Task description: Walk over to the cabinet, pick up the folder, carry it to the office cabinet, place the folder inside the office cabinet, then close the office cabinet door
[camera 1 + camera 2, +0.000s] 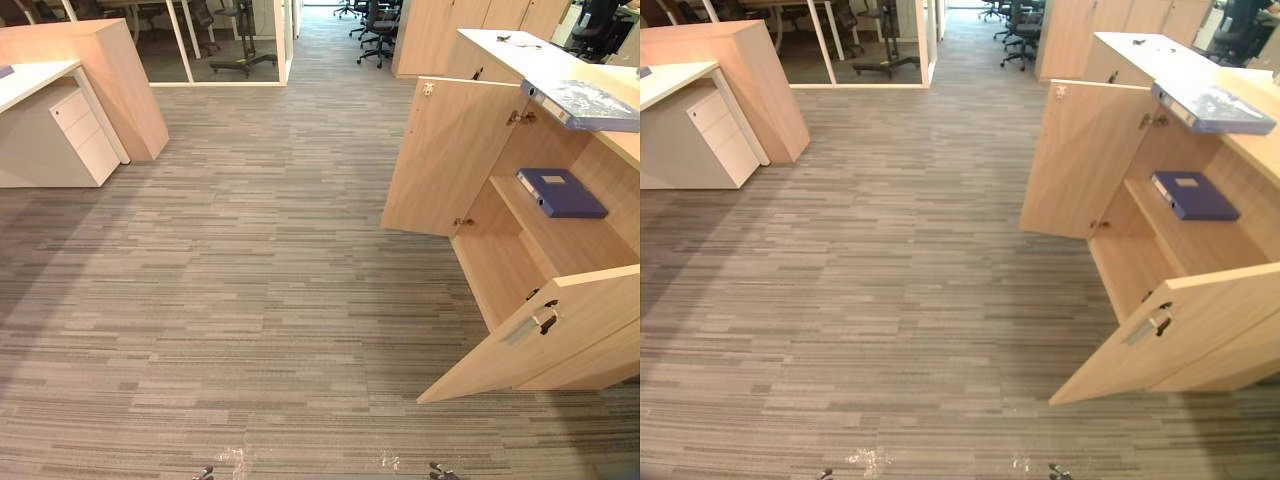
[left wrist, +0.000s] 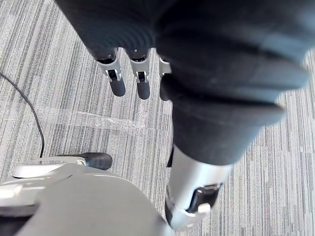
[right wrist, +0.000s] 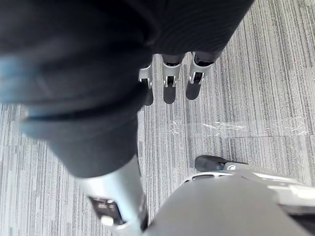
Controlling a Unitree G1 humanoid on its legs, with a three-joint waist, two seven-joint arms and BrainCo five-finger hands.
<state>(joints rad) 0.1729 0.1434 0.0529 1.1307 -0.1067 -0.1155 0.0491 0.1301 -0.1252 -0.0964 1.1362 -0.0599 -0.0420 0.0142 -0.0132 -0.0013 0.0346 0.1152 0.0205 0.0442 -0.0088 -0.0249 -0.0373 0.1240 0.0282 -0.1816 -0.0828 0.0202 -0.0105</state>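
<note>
A low wooden cabinet [image 1: 600, 140] stands at the right with both doors swung open, the far door [image 1: 450, 155] and the near door [image 1: 545, 335]. A dark blue folder [image 1: 560, 192] lies flat on its inner shelf. A second, blue-grey folder [image 1: 585, 103] lies on the cabinet's top, jutting over the edge. My left hand [image 2: 117, 81] hangs at my side over the carpet, fingers straight, holding nothing. My right hand [image 3: 170, 83] hangs the same way, open and empty. Both hands are far from the folders.
Grey striped carpet stretches between me and the cabinet. A white desk with a drawer unit [image 1: 75, 135] and a wooden partition [image 1: 115, 80] stand at the far left. Glass walls and office chairs [image 1: 378, 30] are at the back. Taller wooden cupboards [image 1: 440, 35] stand behind the cabinet.
</note>
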